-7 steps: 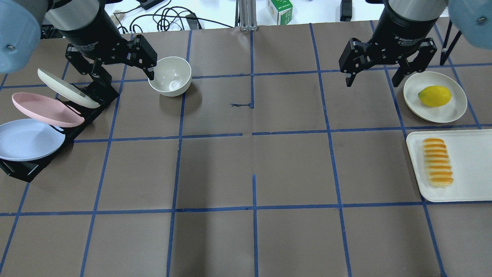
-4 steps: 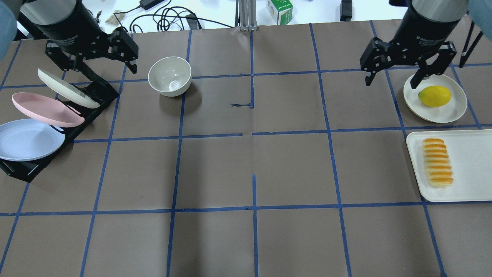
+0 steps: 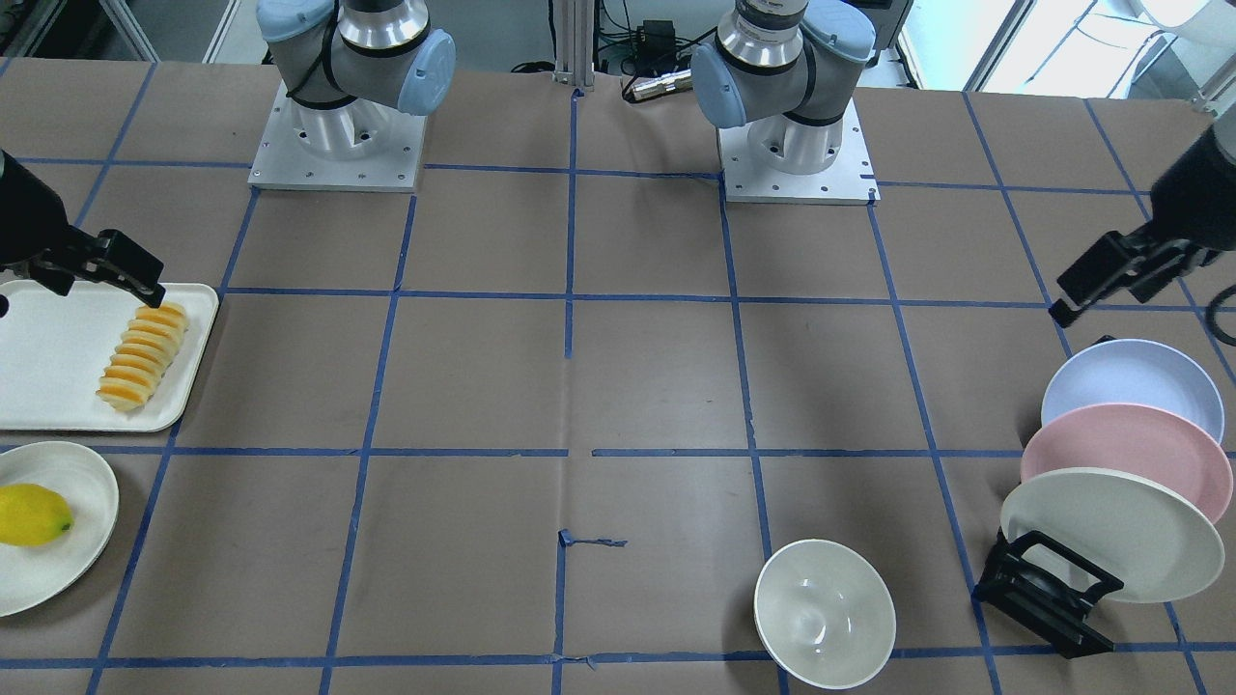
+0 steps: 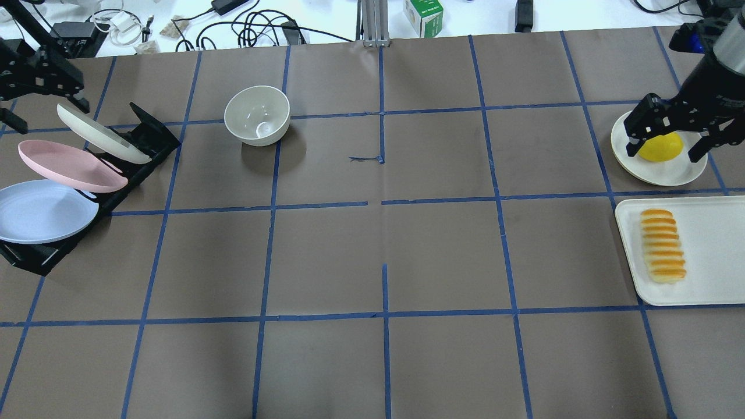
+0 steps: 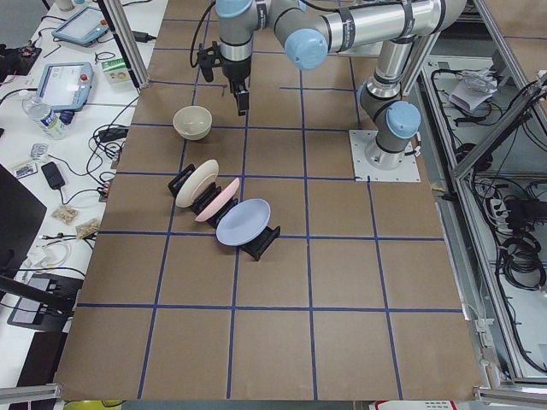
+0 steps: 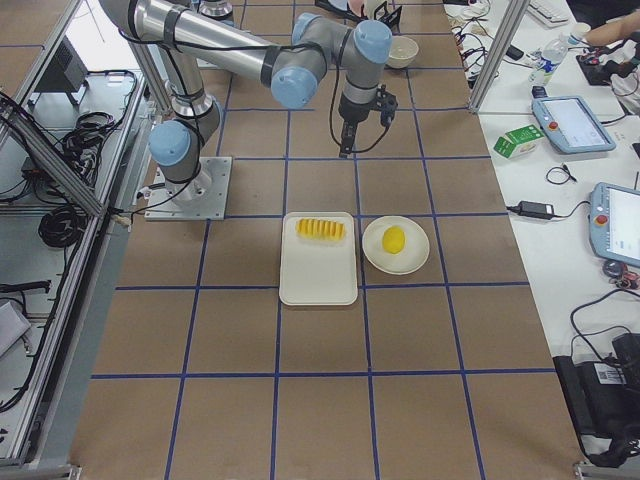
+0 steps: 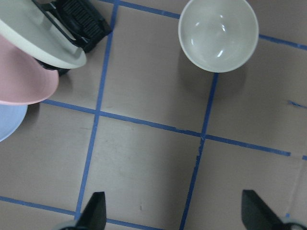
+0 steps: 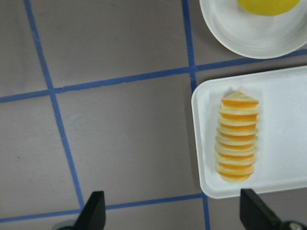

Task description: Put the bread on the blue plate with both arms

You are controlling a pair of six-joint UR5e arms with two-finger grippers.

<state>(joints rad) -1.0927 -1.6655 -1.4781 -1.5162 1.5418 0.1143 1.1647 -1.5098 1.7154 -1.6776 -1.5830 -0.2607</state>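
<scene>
Left tool (image 7: 175, 215) hangs above the counter (image 4: 326, 256) with its jaws wide apart and nothing between them; its wrist view looks down on a cream bowl (image 4: 257, 114) and the end of a black rack (image 4: 35, 259). In that rack three plates lean in a row: a cream plate (image 4: 102, 134) nearest the bowl, a pink plate (image 4: 70, 166) in the middle, and the blue plate (image 4: 41, 212) at the other end. The right tool (image 4: 663, 150) is also spread wide and empty, held well above the counter. The bread (image 4: 663, 245) lies flat on a white tray (image 4: 716, 256), along the tray's edge nearer the counter's middle, well apart from the blue plate. Just beside the tray, a lemon (image 4: 655, 151) sits on a small cream dish (image 4: 669, 173).
</scene>
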